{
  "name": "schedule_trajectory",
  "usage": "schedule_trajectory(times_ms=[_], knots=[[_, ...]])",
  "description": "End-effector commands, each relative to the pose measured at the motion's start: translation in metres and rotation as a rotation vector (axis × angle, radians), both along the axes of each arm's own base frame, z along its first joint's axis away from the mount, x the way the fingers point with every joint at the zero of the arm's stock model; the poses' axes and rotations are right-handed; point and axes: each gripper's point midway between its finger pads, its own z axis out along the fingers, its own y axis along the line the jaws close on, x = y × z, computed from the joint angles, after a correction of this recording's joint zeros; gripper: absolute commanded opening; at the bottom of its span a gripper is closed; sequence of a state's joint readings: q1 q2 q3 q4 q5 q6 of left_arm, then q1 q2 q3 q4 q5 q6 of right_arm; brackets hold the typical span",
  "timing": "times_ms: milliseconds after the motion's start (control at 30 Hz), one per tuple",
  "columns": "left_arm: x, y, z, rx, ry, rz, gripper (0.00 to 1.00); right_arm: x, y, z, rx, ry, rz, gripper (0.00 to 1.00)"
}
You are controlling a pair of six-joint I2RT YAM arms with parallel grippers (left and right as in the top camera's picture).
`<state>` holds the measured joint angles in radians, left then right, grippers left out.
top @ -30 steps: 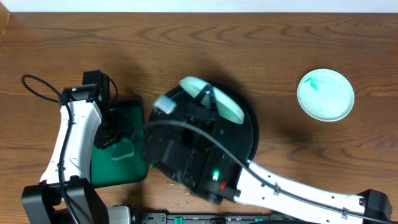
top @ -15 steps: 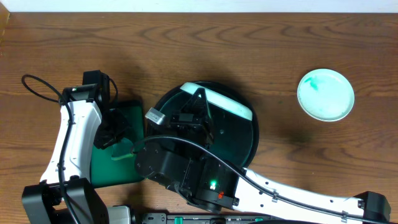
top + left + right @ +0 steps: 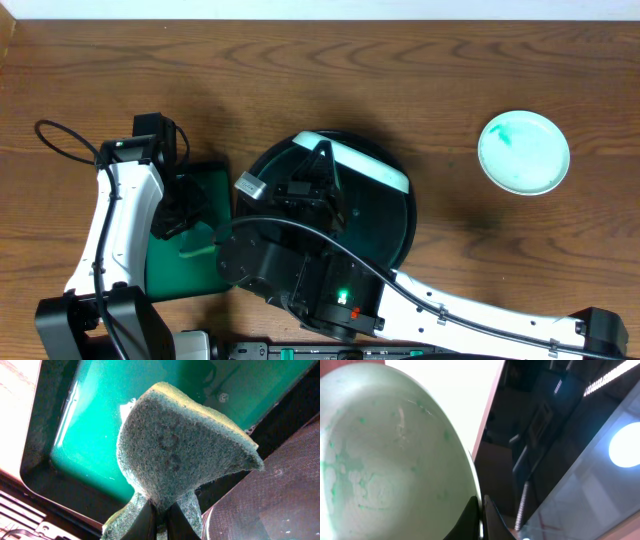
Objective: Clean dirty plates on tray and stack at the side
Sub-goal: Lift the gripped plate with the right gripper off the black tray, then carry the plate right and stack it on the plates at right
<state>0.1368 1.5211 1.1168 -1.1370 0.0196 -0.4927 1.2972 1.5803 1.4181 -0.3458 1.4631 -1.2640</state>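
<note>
My right gripper (image 3: pixel 323 158) is shut on the rim of a pale green plate (image 3: pixel 368 166) and holds it tilted on edge above the round black tray (image 3: pixel 408 222). In the right wrist view the plate (image 3: pixel 385 460) shows green smears, and the jaws (image 3: pixel 481 515) pinch its edge. My left gripper (image 3: pixel 182 218) is shut on a green sponge (image 3: pixel 200 241) over a green rectangular basin (image 3: pixel 218 180). In the left wrist view the jaws (image 3: pixel 161 517) clamp the sponge (image 3: pixel 175 445) above the basin (image 3: pixel 85 425). A second pale green plate (image 3: pixel 523 152) lies flat at the far right.
The right arm's dark body (image 3: pixel 290 265) covers the tray's lower left. A black cable (image 3: pixel 60 145) loops at the far left by the left arm. Bare wooden table (image 3: pixel 460 80) lies between the tray and the right-hand plate.
The right arm has shifted slightly and tipped the plate a little further on edge over the tray. The left arm and sponge have not moved.
</note>
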Motion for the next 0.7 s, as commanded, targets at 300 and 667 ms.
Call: schedule_trajectory(times_ms=[300,667], knots=[[0.003,0.002,0.004,0.007,-0.015,-0.014,0.07,0.027,0.004,-0.085,1.044,0.289,-0.080,0.01],[0.004,0.003,0.004,0.008,-0.020,-0.014,0.07,0.100,-0.115,-0.139,1.578,0.449,-0.639,0.01]])
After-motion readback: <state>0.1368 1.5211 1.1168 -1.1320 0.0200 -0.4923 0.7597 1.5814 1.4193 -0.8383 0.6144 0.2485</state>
